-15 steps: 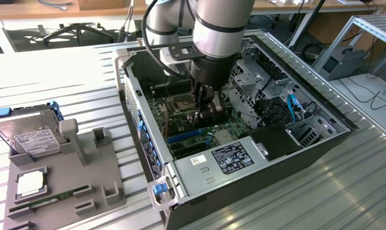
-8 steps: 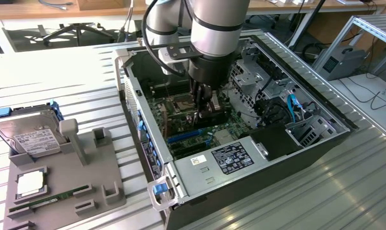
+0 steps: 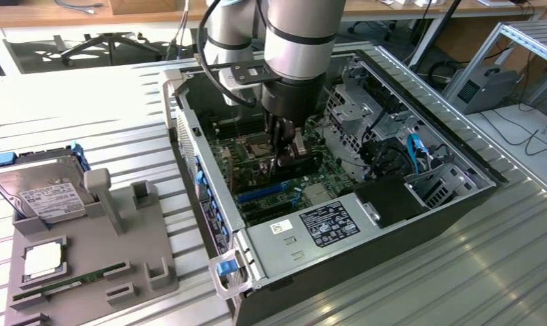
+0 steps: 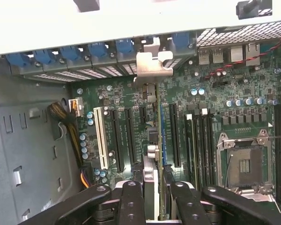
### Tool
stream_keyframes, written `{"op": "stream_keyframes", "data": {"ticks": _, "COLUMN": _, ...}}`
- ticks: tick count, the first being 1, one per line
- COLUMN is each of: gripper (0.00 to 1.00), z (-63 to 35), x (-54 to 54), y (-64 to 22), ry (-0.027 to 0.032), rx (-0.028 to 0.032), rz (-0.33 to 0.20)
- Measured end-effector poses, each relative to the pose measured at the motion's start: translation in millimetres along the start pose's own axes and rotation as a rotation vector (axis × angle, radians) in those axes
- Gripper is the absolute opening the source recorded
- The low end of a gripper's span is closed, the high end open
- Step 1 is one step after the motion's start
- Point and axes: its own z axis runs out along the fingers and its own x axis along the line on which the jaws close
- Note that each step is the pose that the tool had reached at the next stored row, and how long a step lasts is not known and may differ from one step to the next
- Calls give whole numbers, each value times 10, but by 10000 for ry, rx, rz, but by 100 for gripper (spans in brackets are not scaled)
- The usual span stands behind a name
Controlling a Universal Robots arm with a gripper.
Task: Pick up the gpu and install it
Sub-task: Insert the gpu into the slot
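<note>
The ribbed metal counter [image 3: 491, 272] carries an open computer case [image 3: 346, 224]; at its nine o'clock lies a hard drive [image 3: 38, 193]. Inside, the pincer [image 4: 152, 197] is clamped on the gpu [image 4: 152, 140] (edge-on), above the motherboard [image 4: 215, 117] slots.

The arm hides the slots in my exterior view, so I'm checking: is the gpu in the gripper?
Observer: Yes. In the wrist view the gripper is closed on the gpu, which is seen edge-on.
Operator: Where is its bracket?
Observer: The silver bracket sits at the rear wall, among the blue latches.
Operator: Is the card over the white slot?
Observer: No, the white slot lies apart, to one side of the card.
</note>
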Motion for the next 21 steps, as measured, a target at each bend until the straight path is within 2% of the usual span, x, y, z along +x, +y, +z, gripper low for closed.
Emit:
{"op": "stream_keyframes", "data": {"ticks": 8, "gripper": 27, "z": 22, "x": -41, "y": 51, "ry": -5, "rx": 4, "rz": -98}}
{"op": "stream_keyframes", "data": {"ticks": 14, "gripper": 27, "z": 97, "x": -59, "y": 65, "ry": -6, "rx": 5, "rz": -109}}
{"op": "stream_keyframes", "data": {"ticks": 21, "gripper": 27, "z": 130, "x": -59, "y": 98, "ry": -9, "rx": 8, "rz": -212}}
